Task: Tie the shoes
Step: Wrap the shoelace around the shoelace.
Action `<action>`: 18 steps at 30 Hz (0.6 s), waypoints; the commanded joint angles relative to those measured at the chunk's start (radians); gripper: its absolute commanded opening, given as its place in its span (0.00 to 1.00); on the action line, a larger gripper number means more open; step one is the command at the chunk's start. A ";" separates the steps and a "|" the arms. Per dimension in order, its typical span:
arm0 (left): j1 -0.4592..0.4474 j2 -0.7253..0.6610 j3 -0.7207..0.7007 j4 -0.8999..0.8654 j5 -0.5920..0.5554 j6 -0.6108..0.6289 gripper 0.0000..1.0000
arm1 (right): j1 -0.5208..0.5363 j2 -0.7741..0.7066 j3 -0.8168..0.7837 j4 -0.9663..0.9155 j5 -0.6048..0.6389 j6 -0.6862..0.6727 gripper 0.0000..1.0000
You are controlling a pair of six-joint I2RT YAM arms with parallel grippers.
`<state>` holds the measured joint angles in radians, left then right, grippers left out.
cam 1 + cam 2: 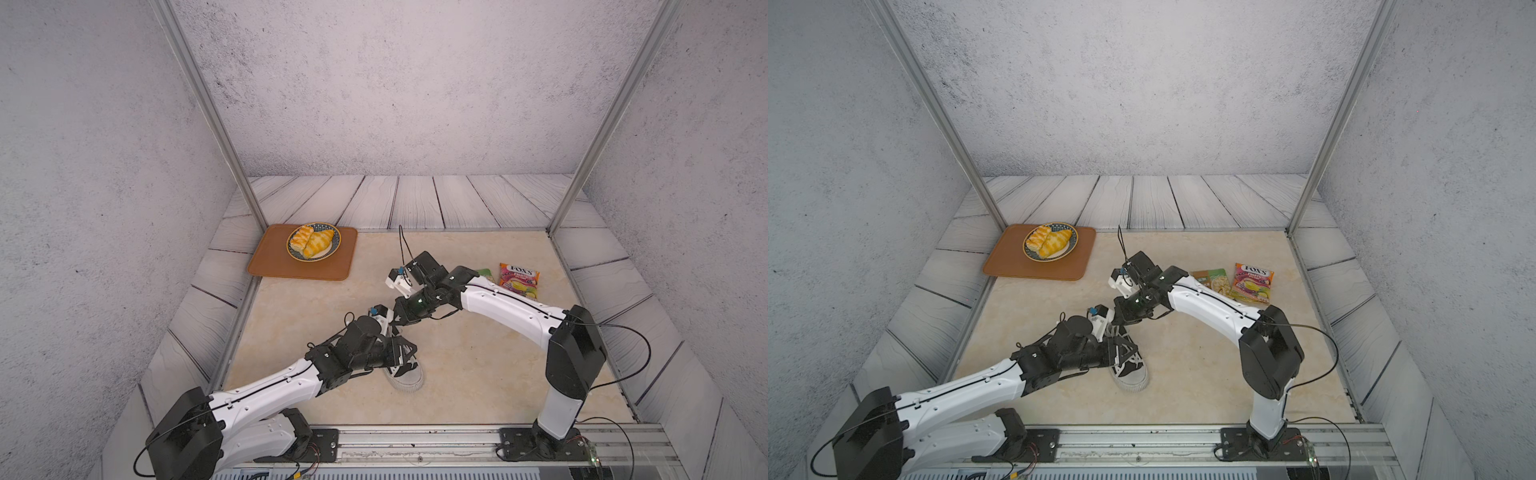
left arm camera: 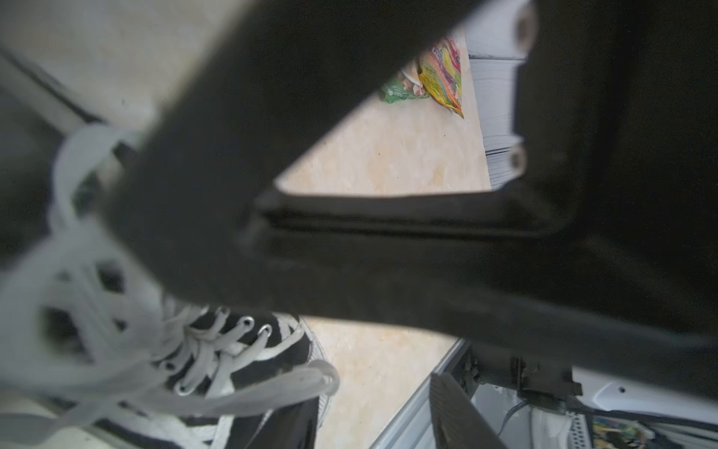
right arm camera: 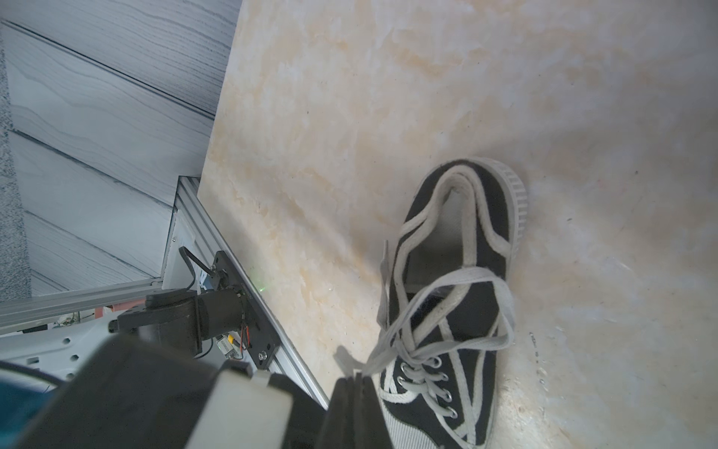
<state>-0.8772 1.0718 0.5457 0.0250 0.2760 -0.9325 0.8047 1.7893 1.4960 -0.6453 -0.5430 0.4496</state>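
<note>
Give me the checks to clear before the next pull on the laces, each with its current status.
1. Right gripper shut on the white lace: ok.
2. Left gripper holding a lace: not ok; its jaws are open.
3. Sneaker upright on the table: ok.
4. Knot drawn tight: not ok; a loop lies slack over the opening.
5. Snack packets apart from the sneaker: ok.

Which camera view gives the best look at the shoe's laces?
The right wrist view: the laces are sharp and nearly whole, crossing over the shoe opening. In the left wrist view the laces are close but blurred. In both top views the left arm hides most of them.
</note>
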 commanded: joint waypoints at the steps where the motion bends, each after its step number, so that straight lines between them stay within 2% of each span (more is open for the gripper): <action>1: 0.003 -0.045 0.010 -0.106 -0.039 0.069 0.58 | 0.001 -0.058 0.003 0.004 -0.001 -0.001 0.00; 7: 0.017 -0.088 0.021 -0.243 0.009 0.138 0.64 | 0.000 -0.053 0.001 0.007 -0.006 -0.003 0.00; 11: 0.018 -0.092 0.015 -0.241 0.066 0.158 0.70 | 0.000 -0.050 -0.002 0.013 -0.009 -0.003 0.00; 16: 0.018 -0.043 0.049 -0.200 0.195 0.169 0.75 | 0.001 -0.045 -0.003 0.022 -0.015 0.001 0.00; 18: 0.018 -0.025 0.103 -0.298 0.194 0.212 0.85 | 0.001 -0.046 -0.002 0.022 -0.015 0.003 0.00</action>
<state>-0.8642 1.0309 0.5789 -0.2054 0.4103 -0.7849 0.8047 1.7893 1.4960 -0.6319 -0.5472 0.4500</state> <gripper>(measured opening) 0.833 0.051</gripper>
